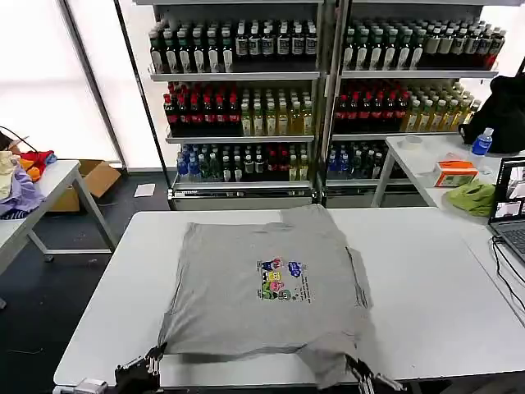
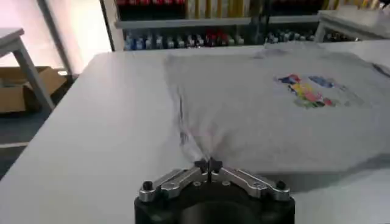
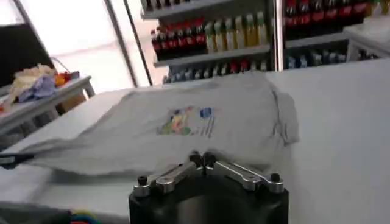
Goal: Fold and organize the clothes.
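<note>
Grey shirt [image 1: 262,287], print up, lay lengthwise on table [image 1: 426,287]; left gripper [image 2: 209,165] and right gripper [image 3: 202,161] each pinched a near hem corner, equally close.

A light grey cotton shirt with a small multicoloured chest print [image 1: 262,300] covers the middle of the white tabletop [image 1: 426,271]; bare surface runs wide down both sides and in a strip behind it; the left pincer [image 1: 153,359] and right pincer [image 1: 354,367] crowd the near edge at the hem corners; cables [image 1: 504,275] and an open laptop [image 1: 509,209] block the far right edge.
</note>
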You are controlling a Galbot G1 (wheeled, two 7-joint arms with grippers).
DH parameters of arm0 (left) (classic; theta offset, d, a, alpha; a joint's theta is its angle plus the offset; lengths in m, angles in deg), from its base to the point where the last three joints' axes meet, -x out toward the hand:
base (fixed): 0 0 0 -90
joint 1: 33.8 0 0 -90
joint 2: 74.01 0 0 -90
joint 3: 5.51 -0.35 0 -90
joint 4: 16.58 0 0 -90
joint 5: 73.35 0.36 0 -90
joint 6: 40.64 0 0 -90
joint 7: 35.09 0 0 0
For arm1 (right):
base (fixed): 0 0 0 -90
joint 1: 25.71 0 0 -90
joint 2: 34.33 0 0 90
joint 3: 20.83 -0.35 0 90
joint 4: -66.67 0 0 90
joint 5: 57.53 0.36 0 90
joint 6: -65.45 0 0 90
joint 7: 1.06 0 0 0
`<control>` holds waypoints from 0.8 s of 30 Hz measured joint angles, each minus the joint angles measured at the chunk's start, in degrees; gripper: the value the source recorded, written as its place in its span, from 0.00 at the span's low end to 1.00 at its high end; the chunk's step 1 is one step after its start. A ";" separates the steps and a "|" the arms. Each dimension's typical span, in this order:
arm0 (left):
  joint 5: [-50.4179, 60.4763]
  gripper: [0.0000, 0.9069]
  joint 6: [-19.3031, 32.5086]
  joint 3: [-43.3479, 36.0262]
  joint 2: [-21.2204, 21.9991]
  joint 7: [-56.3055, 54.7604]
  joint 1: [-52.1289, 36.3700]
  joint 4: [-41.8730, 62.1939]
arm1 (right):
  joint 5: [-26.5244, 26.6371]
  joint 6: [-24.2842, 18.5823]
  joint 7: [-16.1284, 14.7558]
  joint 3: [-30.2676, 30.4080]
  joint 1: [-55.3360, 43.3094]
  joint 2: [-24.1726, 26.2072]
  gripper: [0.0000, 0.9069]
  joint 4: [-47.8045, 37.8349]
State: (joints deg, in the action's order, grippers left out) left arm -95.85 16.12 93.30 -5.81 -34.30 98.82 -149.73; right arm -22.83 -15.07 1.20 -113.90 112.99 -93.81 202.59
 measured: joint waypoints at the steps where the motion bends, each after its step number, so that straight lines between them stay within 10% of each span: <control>1: -0.63 0.01 -0.04 0.00 -0.41 0.30 -1.15 0.46 | 0.55 0.00 0.54 0.32 -1.83 0.25 0.00 -0.72; 15: -8.67 0.01 -0.13 -3.29 -7.09 3.23 -18.67 12.62 | 3.90 1.67 5.03 9.57 -29.33 1.39 0.00 -17.09; 16: -9.02 0.14 -0.13 -3.77 -7.28 3.35 -20.15 13.78 | 3.90 1.90 5.18 10.50 -31.31 1.25 0.00 -18.63; 17: -9.33 0.63 -0.13 -4.21 -7.40 3.43 -21.42 14.87 | 3.89 2.20 5.33 11.39 -33.11 1.10 0.66 -20.02; 18: -9.65 1.00 -0.12 -4.67 -7.50 3.48 -22.76 16.01 | 3.88 2.59 5.39 12.25 -34.83 0.93 1.00 -21.28; 24: -10.54 1.00 0.04 -6.54 -8.17 3.87 -28.94 22.16 | 3.52 5.46 5.56 16.01 -43.10 0.06 1.00 -26.28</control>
State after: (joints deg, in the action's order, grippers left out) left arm -106.38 16.16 86.76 -13.98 -30.43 69.88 -127.57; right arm -19.31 -9.61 6.76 -97.89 69.89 -93.75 176.31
